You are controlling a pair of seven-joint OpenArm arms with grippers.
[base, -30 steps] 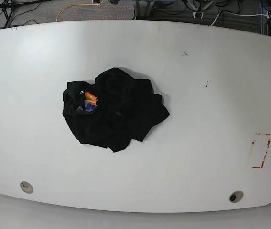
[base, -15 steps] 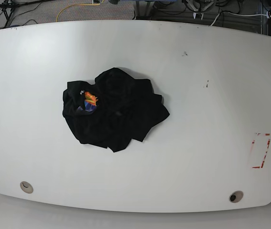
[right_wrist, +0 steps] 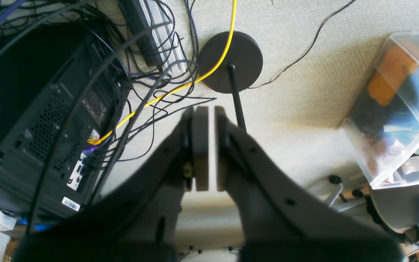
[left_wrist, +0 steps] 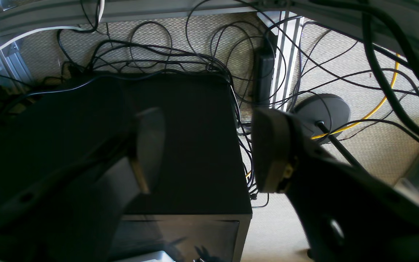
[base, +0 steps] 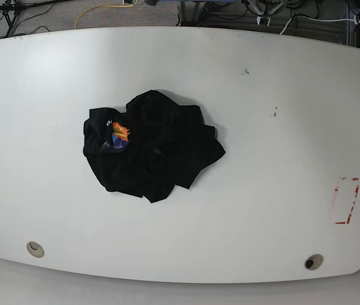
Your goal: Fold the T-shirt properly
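Note:
The black T-shirt (base: 151,146) lies crumpled in a heap left of the middle of the white table (base: 268,152), its small orange, yellow and blue print showing near its left edge. Neither arm appears in the base view. In the left wrist view my left gripper (left_wrist: 206,149) is open, its pads wide apart with nothing between them, pointing at the floor and a black computer case. In the right wrist view my right gripper (right_wrist: 206,145) is shut and empty, also over the floor away from the table.
A red marked rectangle (base: 346,200) is on the table's right side. Two round holes (base: 35,248) (base: 313,261) sit near the front edge. Cables (left_wrist: 195,58), a black computer case (right_wrist: 31,109), a stand base (right_wrist: 230,62) and a clear plastic bin (right_wrist: 398,105) lie on the floor.

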